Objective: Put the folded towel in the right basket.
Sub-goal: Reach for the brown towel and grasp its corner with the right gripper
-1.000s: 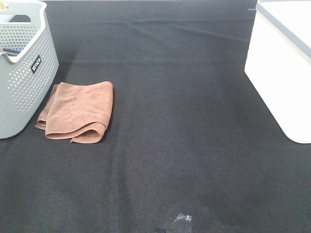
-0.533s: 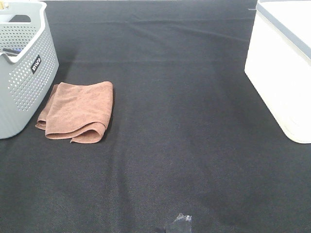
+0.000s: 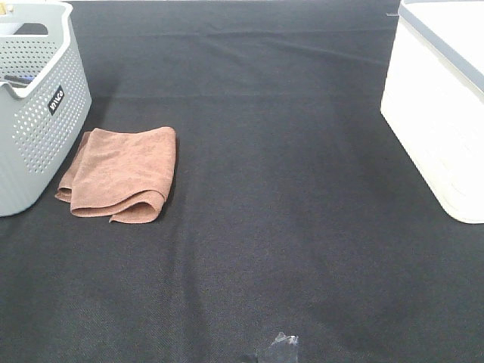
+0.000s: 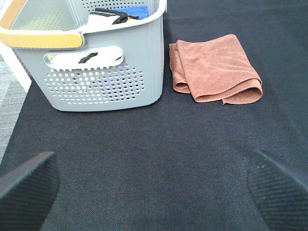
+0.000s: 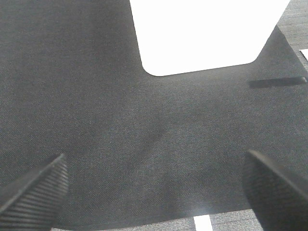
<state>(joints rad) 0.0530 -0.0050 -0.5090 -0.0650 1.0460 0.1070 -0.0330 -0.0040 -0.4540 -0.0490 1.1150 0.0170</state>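
A folded brown towel (image 3: 121, 172) lies flat on the black cloth, just right of the grey perforated basket (image 3: 34, 113); it also shows in the left wrist view (image 4: 214, 67) beside that basket (image 4: 103, 72). The white basket (image 3: 439, 113) stands at the right edge and fills the far part of the right wrist view (image 5: 202, 33). My left gripper (image 4: 154, 185) is open and empty, back from the towel. My right gripper (image 5: 154, 187) is open and empty, short of the white basket. Neither arm shows in the high view.
The grey basket holds a blue cloth (image 4: 130, 10) and dark items. A small pale, shiny scrap (image 3: 280, 348) lies at the cloth's front edge. A dark strip (image 5: 276, 82) lies beside the white basket. The black cloth (image 3: 287, 212) spans the table between the baskets.
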